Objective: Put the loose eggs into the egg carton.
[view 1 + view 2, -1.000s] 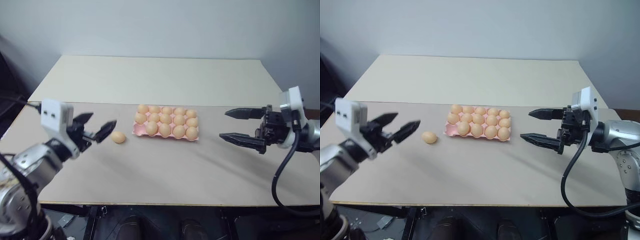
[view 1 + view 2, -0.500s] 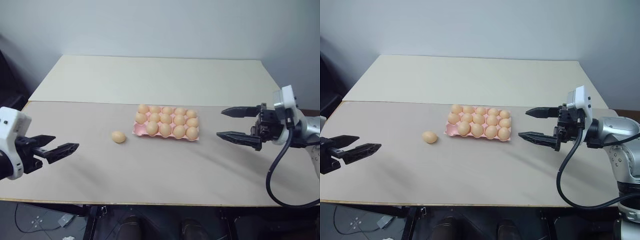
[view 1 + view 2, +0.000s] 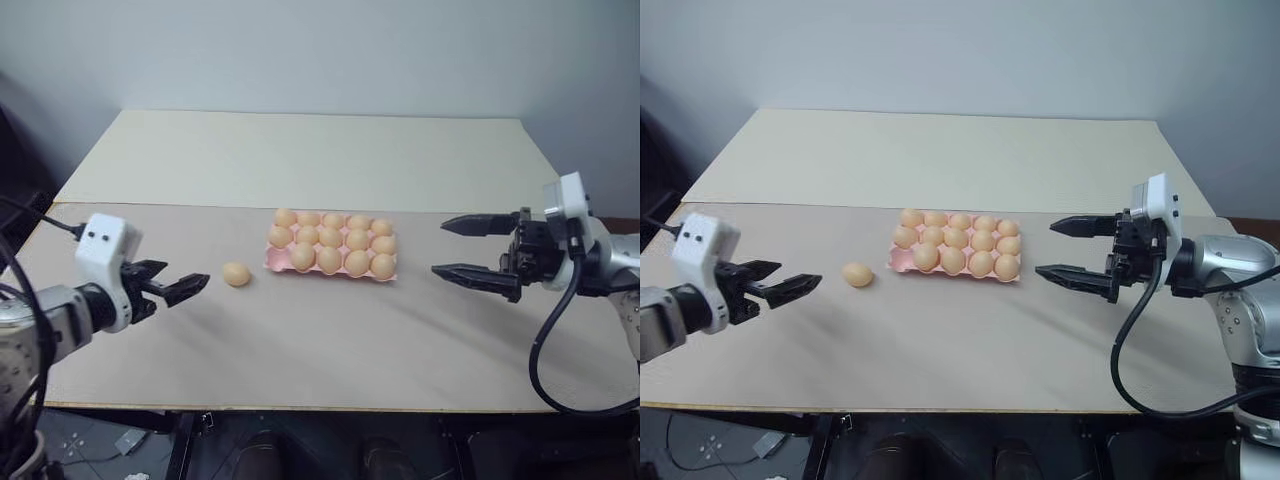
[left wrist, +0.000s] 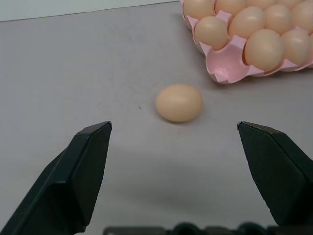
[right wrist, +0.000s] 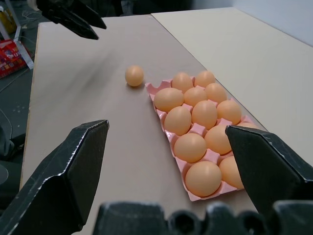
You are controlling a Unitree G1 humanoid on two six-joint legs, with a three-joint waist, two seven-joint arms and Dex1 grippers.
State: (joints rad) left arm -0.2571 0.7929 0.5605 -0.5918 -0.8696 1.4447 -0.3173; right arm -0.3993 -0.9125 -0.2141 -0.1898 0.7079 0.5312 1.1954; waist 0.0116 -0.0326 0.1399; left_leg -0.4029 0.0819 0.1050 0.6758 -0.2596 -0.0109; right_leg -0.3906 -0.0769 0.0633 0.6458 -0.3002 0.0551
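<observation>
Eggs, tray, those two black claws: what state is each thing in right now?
Loose tan-orange egg: lying on the table, apart from the tray, not held.
Pale pink moulded egg carton: flat on the table, one corner cup empty, the other cups filled.
Left gripper: fingers open, empty, pointing at the loose egg.
Right gripper: fingers open, empty, beside the carton.

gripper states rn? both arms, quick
Left gripper: open, holding nothing; the loose egg lies on the table ahead of it.
Right gripper: open, holding nothing.
</observation>
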